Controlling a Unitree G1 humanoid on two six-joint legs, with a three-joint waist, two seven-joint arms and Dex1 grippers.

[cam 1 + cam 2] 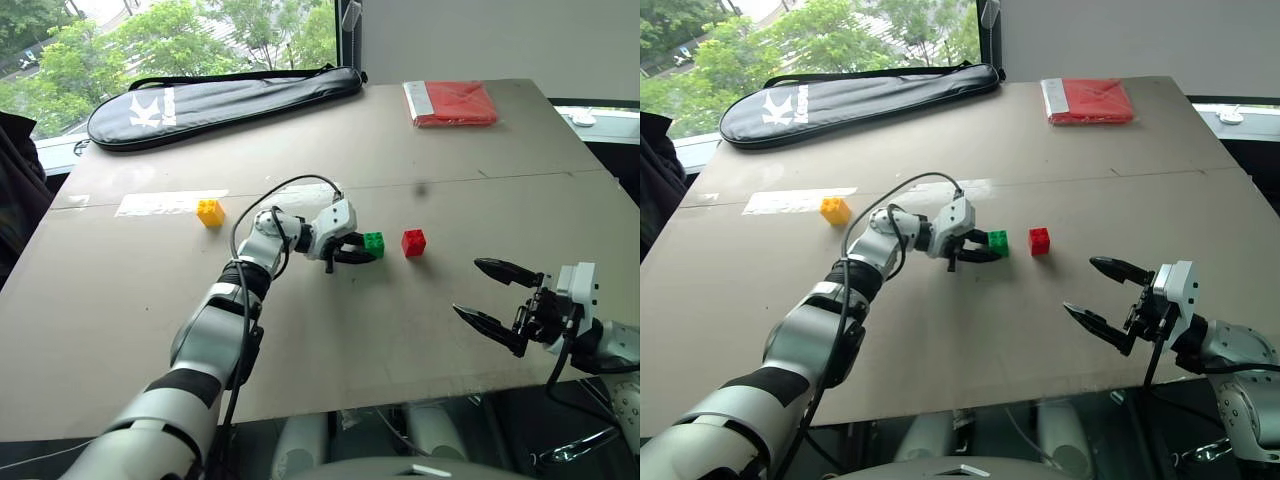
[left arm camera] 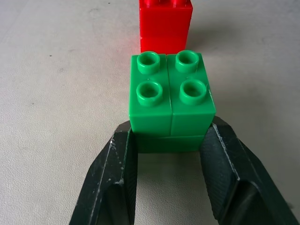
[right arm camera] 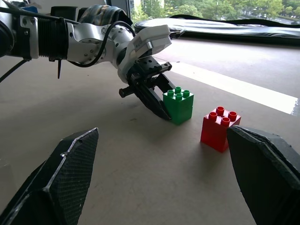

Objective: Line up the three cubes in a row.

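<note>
Green cube (image 1: 374,243) on tan table (image 1: 400,330)

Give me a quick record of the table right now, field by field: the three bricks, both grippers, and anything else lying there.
green brick: on the table, clamped between the left gripper's fingers
red brick: just beside the green brick, small gap, untouched
yellow brick: apart, far to the robot's left
left gripper: shut on the green brick
right gripper: open, holding nothing, near the table edge
table: also holds a black racket bag and a red packet at the far side
</note>
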